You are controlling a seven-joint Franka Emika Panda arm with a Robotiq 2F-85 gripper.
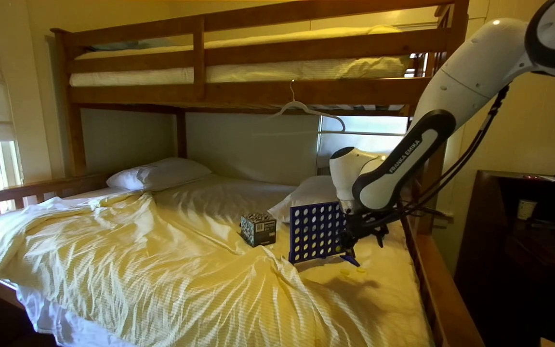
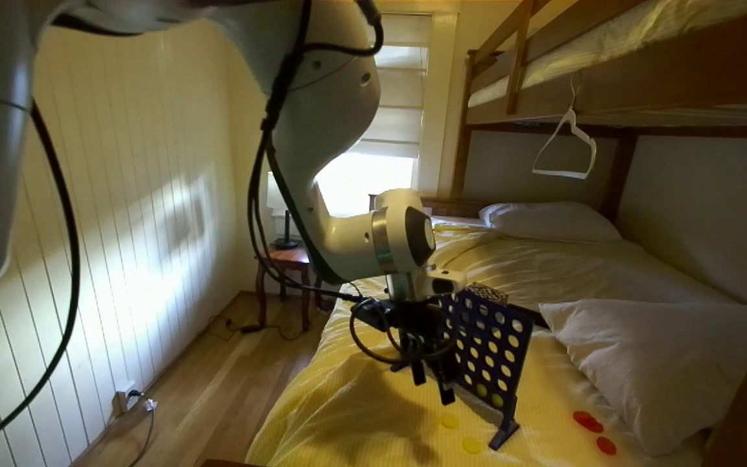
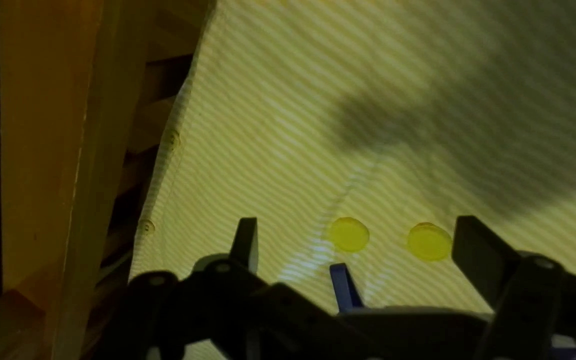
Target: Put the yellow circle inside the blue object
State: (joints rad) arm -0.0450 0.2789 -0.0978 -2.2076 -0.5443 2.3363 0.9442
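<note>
Two yellow discs lie flat on the bed: a left one (image 3: pixel 349 234) and a right one (image 3: pixel 429 242) in the wrist view. Both also show in an exterior view, as a farther disc (image 2: pixel 449 421) and a nearer disc (image 2: pixel 471 445). The blue object, an upright dark-blue grid board (image 1: pixel 318 230) (image 2: pixel 502 353), stands on the bed; in the wrist view mainly its foot (image 3: pixel 340 285) shows. Yellow also shows in its lowest holes near one end. My gripper (image 3: pixel 357 222) (image 2: pixel 433 383) (image 1: pixel 365 241) is open and empty, pointing down above the discs, close beside the board.
A patterned box (image 1: pixel 258 229) sits behind the board. Several red discs (image 2: pixel 605 445) lie beyond the board near a white pillow (image 2: pixel 652 363). A wooden bed rail (image 1: pixel 446 294) (image 3: pixel 68 175) runs along the bed's edge. A white hanger (image 1: pixel 301 106) hangs from the upper bunk.
</note>
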